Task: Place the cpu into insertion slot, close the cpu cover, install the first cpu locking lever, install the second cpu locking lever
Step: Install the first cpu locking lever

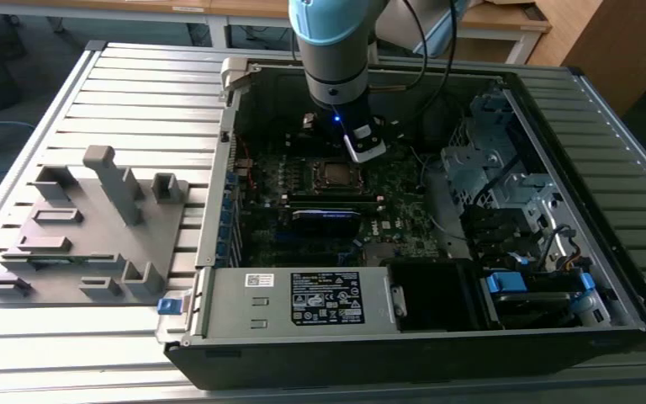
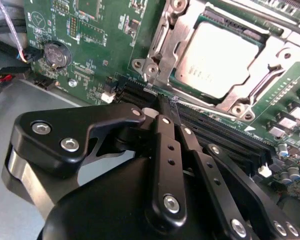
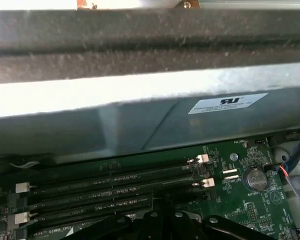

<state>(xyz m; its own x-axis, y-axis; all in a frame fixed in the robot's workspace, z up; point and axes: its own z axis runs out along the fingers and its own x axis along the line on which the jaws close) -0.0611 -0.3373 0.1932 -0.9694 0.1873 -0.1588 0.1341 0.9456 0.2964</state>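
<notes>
The cpu (image 2: 217, 60) lies flat in the insertion slot with its dull silver top showing. The silver cpu cover (image 2: 165, 47) rests down over its edges. In the exterior view the cpu (image 1: 333, 173) sits mid-board inside the open computer case. My gripper (image 1: 365, 151) hangs just to the exterior view's right of the cpu and slightly farther back, a little above the green board. In the second wrist view the gripper (image 2: 162, 105) is shut with nothing between its black fingers. Its tips point at the long black memory slots (image 2: 215, 130) beside the socket. Whether the locking levers are latched I cannot tell.
Memory slots (image 3: 115, 187) and a coin battery (image 3: 255, 178) lie close to the gripper. The case's metal wall (image 3: 140, 120) rises just beyond them. A power supply (image 1: 300, 299) fills the near side. A drive cage (image 1: 491, 168) stands at the exterior view's right. A grey fixture plate (image 1: 87, 227) lies outside the case.
</notes>
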